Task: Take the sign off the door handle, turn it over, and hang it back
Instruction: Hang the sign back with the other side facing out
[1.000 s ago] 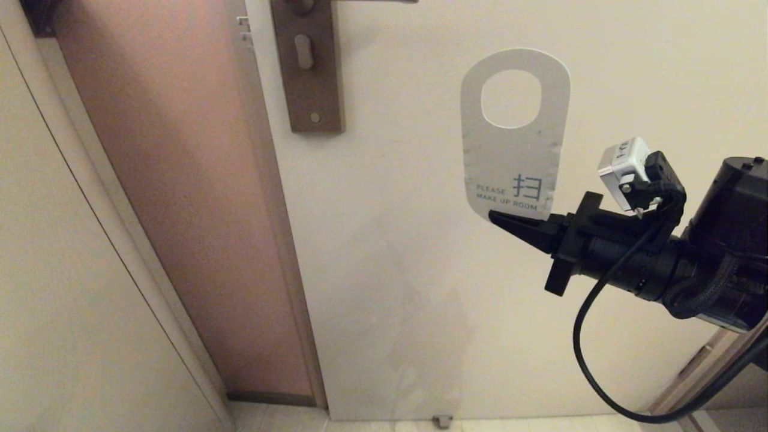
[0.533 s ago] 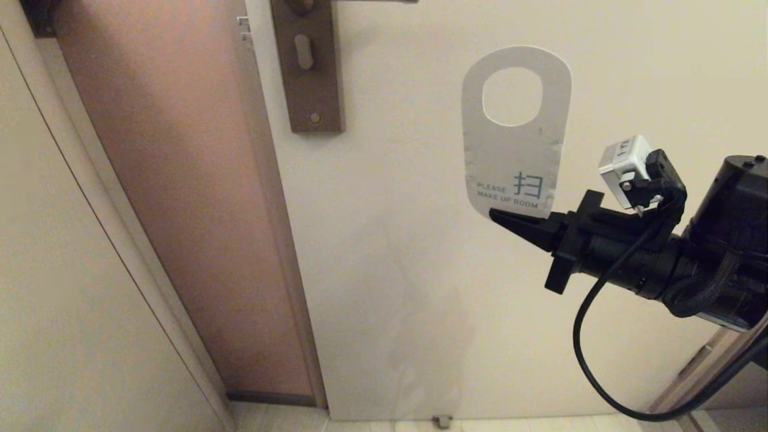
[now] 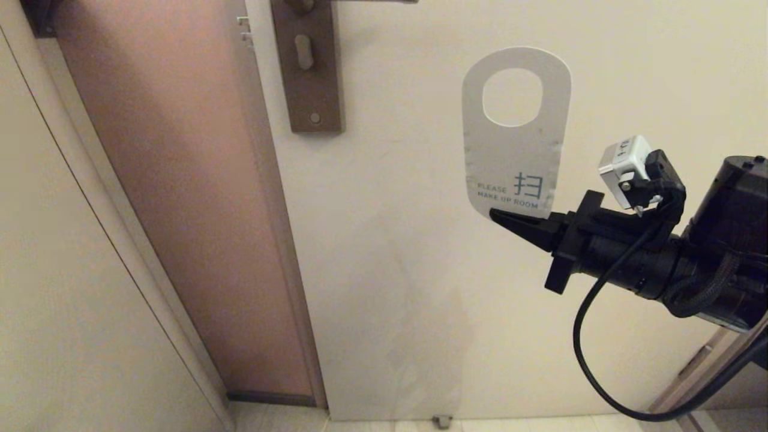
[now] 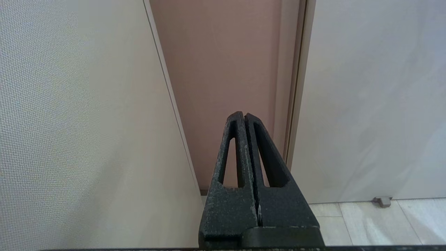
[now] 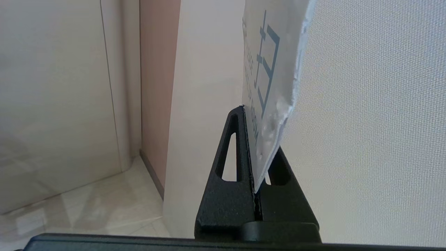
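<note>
1. Right gripper (image 3: 510,221) is pinched closed on the bottom rounded end of the sign (image 3: 515,150); the card sits clamped between both fingers in the right wrist view, standing up from the grip.
2. Sign is off the door handle (image 3: 307,66) and held in front of the door (image 3: 420,270), to the right of the backplate and lower than the lever. White "PLEASE MAKE UP ROOM" face is toward the head camera.
3. No counter in frame; places are given against the door instead.
4. Left gripper (image 4: 245,146) has its fingers pressed together, holds nothing, points about level toward the pink gap beside the door's hinge-free edge.
5. Step in hand, by my reading: turning the card over. Roll the wrist about the card's long axis, keeping clear of the door so the oval hole end does not scrape.
6. Risk: card is thin, edge looks worn; it may flex or slip.
</note>
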